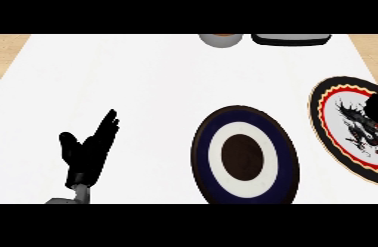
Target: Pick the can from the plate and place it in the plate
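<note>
No can [220, 39] shows plainly on either plate; the only candidate is a grey rounded object with a brownish top at the far edge of the counter, cut off by the upper edge of the view, and whether it is the can cannot be settled from here. Just beside it to the right sits a dark, flat-looking item with a pale face [289, 39], also cropped. Nearer in, the dark blue plate [245, 187] with a white ring and a brown centre lies at the middle of the white counter [133, 76], bare of any object. The second plate [325, 103], cream with a black and red rim and a dark dragon-like figure, lies at the right edge, partly out of view, and its visible part is partly covered by the right hand. The left hand [87, 152] shows at the lower left, fingers straight and pointing up and away, thumb apart, holding nothing; it reads as resting, well apart from both plates. The right hand is only just in view at the right edge. By judgement the pick has not begun: 0 of the 2 steps look done. The next move calls for locating the can for certain, then bringing a hand over it with fingers spread wide enough to close around its sides.
</note>
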You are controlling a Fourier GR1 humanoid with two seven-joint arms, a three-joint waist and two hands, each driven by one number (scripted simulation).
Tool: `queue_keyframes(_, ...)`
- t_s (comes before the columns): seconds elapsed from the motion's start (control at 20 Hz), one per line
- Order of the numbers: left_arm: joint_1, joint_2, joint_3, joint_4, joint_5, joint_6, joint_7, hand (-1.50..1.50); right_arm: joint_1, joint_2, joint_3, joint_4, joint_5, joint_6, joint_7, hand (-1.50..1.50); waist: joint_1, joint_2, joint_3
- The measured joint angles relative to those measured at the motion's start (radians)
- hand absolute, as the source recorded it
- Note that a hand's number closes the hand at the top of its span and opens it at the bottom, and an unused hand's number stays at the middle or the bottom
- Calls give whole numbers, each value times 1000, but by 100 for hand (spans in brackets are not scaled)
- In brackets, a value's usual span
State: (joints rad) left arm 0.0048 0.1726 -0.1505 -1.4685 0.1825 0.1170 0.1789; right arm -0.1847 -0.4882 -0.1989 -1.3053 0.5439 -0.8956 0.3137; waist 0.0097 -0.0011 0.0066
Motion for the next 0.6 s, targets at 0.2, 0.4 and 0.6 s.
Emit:
queue_keyframes(0.2,-9,2,3,10,0,-11,0,0,-47,-55,-43,177,-95,105,-42,-150,8,3,0)
queue_keyframes(0.4,-20,-1,0,13,-5,-13,5,0,-104,-92,-50,364,-147,246,-93,-150,19,7,1)
queue_keyframes(0.6,-25,-11,-4,16,-14,-5,11,0,-162,-105,-109,530,-240,340,-278,-150,19,7,2)
